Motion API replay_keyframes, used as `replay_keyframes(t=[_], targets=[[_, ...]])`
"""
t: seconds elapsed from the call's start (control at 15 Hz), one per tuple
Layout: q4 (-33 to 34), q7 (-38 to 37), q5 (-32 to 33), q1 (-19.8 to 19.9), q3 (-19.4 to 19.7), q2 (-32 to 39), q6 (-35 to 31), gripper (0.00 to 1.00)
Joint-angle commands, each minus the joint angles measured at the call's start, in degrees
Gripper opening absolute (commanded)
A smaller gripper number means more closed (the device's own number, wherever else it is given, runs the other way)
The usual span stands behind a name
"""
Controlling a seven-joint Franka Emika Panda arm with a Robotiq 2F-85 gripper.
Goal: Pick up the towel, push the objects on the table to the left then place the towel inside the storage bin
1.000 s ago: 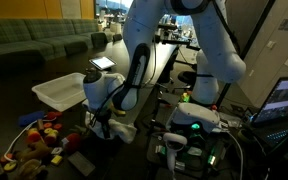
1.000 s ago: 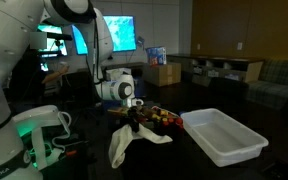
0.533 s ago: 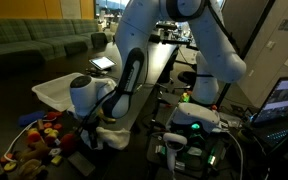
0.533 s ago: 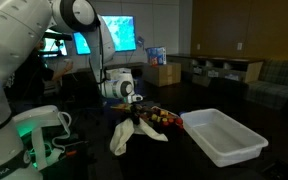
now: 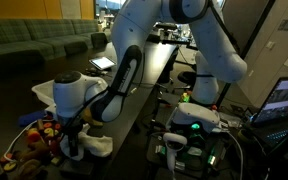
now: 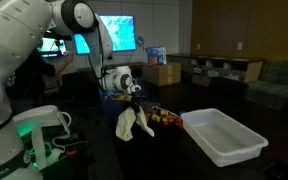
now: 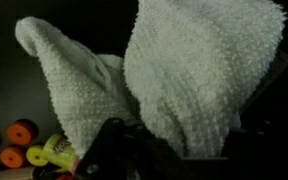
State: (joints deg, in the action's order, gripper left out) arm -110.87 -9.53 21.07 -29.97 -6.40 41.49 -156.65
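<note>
My gripper (image 6: pixel 136 100) is shut on the white towel (image 6: pixel 134 125), which hangs from it down to the dark table. In the wrist view the towel (image 7: pixel 184 70) fills most of the picture above the dark jaws. It also shows in an exterior view (image 5: pixel 92 146) bunched under the gripper (image 5: pixel 74 135). A pile of small colourful toys (image 5: pixel 39 135) lies right beside the towel; they show behind it in an exterior view (image 6: pixel 164 118) and at the lower left of the wrist view (image 7: pixel 29 145). The white storage bin (image 6: pixel 224 135) stands open and empty.
The bin also shows behind the arm (image 5: pixel 46 92). A white device with a green light (image 5: pixel 196 120) stands by the robot base. Cardboard boxes (image 6: pixel 164 72) sit at the back.
The gripper has moved with the towel towards the toys, dragging the towel along the table. The towel now hangs more bunched beside the toy pile.
</note>
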Motion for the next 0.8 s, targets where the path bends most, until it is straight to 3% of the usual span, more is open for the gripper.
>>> replay_keyframes(t=[0.0,0.47,0.73], targets=[[0.2,2.1,-2.5,1.3,-1.7,-3.2,-1.5,0.1],[-0.4,1.4,-6.7,6.7,0.0,-12.6,-2.5,0.1],[5.7,2.8,-8.3,12.0,1.6,-13.5,-0.6,0.1]])
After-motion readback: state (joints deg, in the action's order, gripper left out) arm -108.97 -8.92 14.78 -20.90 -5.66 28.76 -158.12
